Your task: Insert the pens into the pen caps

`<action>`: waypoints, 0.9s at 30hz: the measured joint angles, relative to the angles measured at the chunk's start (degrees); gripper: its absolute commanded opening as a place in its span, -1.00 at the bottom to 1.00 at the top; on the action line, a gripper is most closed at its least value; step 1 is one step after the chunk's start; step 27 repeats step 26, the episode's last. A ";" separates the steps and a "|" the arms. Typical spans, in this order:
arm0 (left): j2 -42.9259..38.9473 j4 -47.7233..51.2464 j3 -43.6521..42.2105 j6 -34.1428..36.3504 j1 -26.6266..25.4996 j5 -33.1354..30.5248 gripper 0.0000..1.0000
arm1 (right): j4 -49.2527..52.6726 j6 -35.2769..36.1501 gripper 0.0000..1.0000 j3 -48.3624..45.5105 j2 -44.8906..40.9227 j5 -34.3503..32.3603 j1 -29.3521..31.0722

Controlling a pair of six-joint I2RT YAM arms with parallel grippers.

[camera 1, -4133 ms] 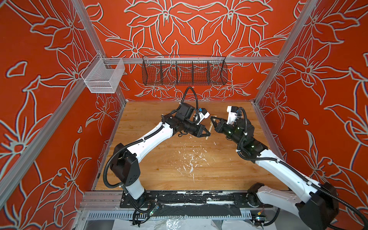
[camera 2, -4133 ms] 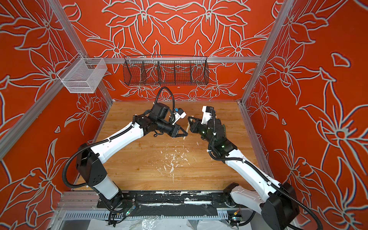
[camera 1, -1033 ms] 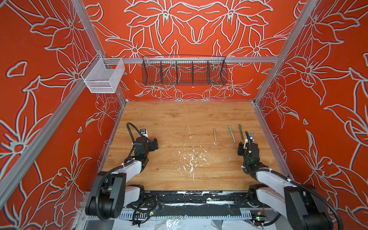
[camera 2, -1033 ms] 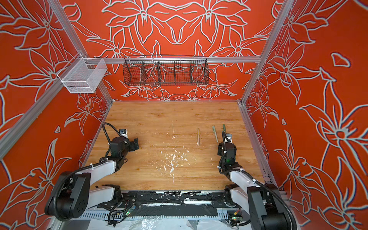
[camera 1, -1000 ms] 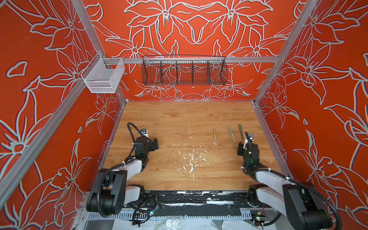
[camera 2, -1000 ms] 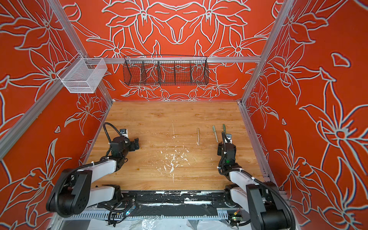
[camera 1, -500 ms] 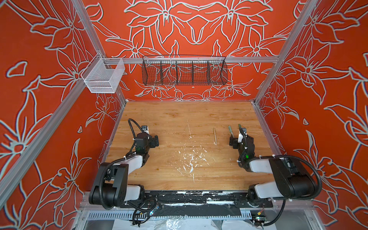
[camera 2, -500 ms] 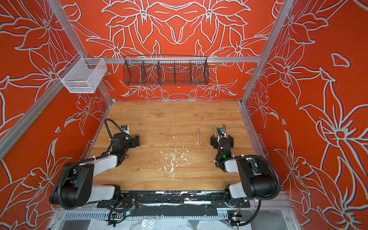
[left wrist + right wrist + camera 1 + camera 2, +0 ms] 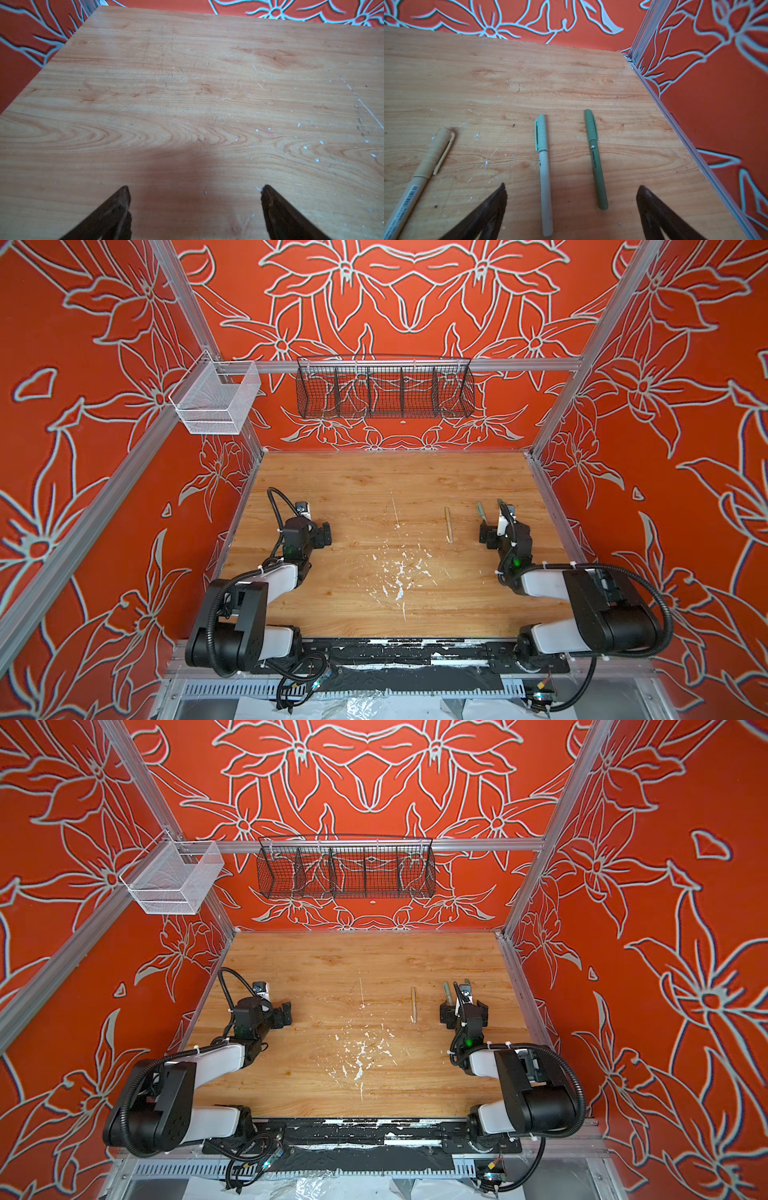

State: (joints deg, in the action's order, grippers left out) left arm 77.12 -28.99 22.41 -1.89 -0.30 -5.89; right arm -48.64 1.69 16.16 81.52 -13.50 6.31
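Three pens lie side by side on the right of the wooden table [image 9: 374,489], each with its pen cap on its far end. In the right wrist view they are the tan pen [image 9: 415,187] with the tan cap [image 9: 440,145], the pale green pen [image 9: 545,187] with the light green cap [image 9: 540,133], and the dark green pen [image 9: 598,172] with the dark green cap [image 9: 590,124]. My right gripper [image 9: 571,188] stands open just over the near ends of the two green pens, holding nothing. My left gripper [image 9: 195,188] is open over bare wood at the left.
In both top views the tan pen [image 9: 447,524] [image 9: 413,1004] lies left of my right gripper [image 9: 503,529] [image 9: 463,1006]. White paint flecks [image 9: 397,572] mark the table's middle. A black wire basket [image 9: 384,387] and a white mesh basket [image 9: 214,404] hang on the walls.
Both arms have folded back, and both grippers have moved apart sideways and come down lower. My right gripper now covers the near ends of the green pens.
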 measured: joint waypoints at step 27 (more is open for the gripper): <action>0.00 0.15 0.00 0.42 0.26 0.44 0.93 | 1.92 -0.70 0.95 0.83 0.00 2.08 -1.44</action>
